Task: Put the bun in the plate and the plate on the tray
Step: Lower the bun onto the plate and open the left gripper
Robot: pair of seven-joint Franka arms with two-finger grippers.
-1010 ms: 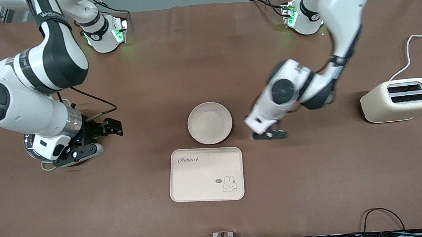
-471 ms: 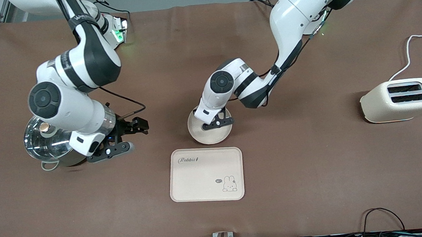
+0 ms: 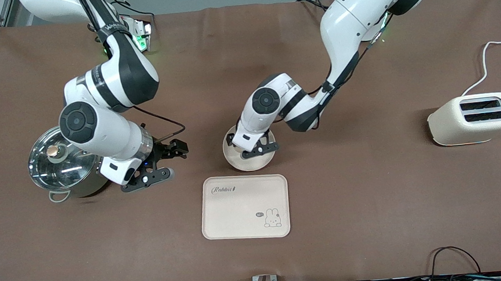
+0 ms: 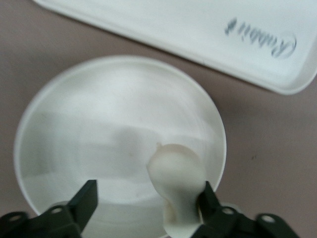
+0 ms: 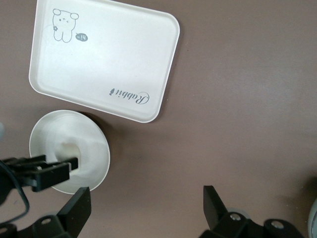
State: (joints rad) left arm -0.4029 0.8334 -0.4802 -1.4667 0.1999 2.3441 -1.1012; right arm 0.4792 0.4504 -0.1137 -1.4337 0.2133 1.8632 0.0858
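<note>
We see the brown desk (image 3: 371,202) carrying every item, and we place each one relative to the plate. The tray (image 3: 244,207) lies flat on the desk just beside the plate, nearer to the front camera, its "Rabbit" lettering toward the plate and its rabbit drawing at the corner away from it. The lidded steel pot (image 3: 58,164) stands well apart from the plate toward the right arm's end of the desk, and the cream toaster (image 3: 474,118) stands well apart toward the left arm's end. The plate (image 3: 252,162) rests on the desk and not on the tray. The right hand (image 3: 156,163) hangs over the bare desk between the pot and the plate, its fingers spread wide and holding nothing. The left hand (image 3: 251,146) is low over the plate; in the left wrist view (image 4: 148,203) we see its fingers parted, wider than the bun. The bun (image 4: 177,184) sits inside the plate, off the plate's centre, against one of the fingertips (image 4: 210,201) and clear of the other; we cannot tell whether it rests fully on the plate's floor. In the right wrist view, the bun (image 5: 68,148) shows as a pale lump within the plate.
</note>
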